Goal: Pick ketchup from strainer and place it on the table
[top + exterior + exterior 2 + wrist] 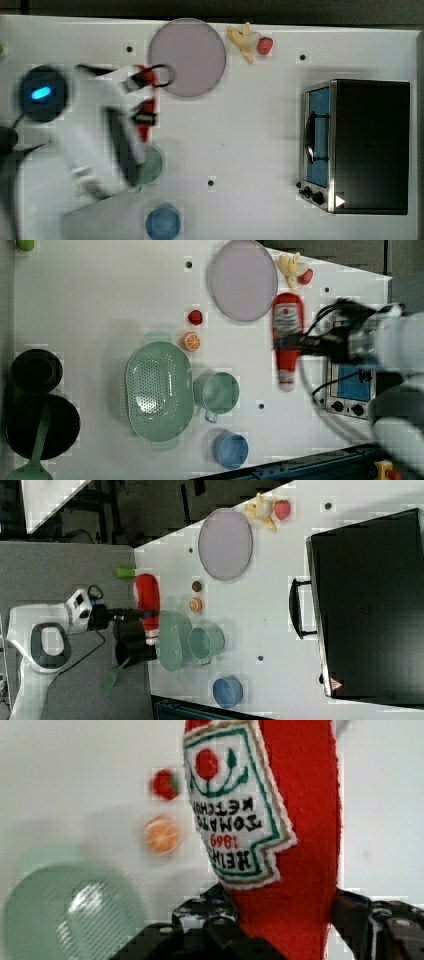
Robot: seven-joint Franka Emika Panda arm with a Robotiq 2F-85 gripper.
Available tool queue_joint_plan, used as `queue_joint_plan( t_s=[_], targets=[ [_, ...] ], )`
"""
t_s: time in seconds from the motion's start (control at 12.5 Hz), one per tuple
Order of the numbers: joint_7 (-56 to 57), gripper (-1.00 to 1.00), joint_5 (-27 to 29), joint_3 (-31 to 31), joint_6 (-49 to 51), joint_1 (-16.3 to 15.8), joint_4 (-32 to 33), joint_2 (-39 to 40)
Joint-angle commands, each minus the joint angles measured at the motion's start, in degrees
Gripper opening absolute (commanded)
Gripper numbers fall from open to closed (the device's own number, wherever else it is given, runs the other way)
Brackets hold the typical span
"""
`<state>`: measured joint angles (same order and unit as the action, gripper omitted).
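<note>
Four views, and each gives me something different. In the left view the ketchup (pixel 286 335) hangs clear of the strainer (pixel 159 390), held aloft beside the lilac plate (pixel 243 280) over the table (pixel 100 300). My wrist view shows the fingers (pixel 372 930) clamped on the bottle's lower body, its label readable, with a strawberry (pixel 165 784) and an orange slice (pixel 162 835) below. The top view adds the toaster oven (pixel 360 145).
</note>
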<state>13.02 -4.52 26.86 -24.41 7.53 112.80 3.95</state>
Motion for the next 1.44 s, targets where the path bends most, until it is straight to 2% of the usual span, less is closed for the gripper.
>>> queue_joint_plan(
  t_s=[0.08, 0.32, 0.64, 0.88, 1.2, 1.44],
  targets=[
    [9.39, 0.13, -0.1, -6.99, 0.69, 4.73, -1.46, -0.89],
    [14.88, 0.13, -0.09, -13.33, 0.69, 5.31, -0.45, -0.74],
    [16.3, 0.13, -0.09, -18.76, -1.42, 5.4, 4.75, -0.37],
    [16.31, 0.13, -0.09, -19.78, -6.47, 5.4, 11.0, -0.14],
    [16.01, 0.13, -0.09, -19.67, -20.36, 5.24, 20.87, 1.74],
    [15.99, 0.13, -0.09, -19.48, -27.89, 5.16, 23.07, 6.17]
  ],
)
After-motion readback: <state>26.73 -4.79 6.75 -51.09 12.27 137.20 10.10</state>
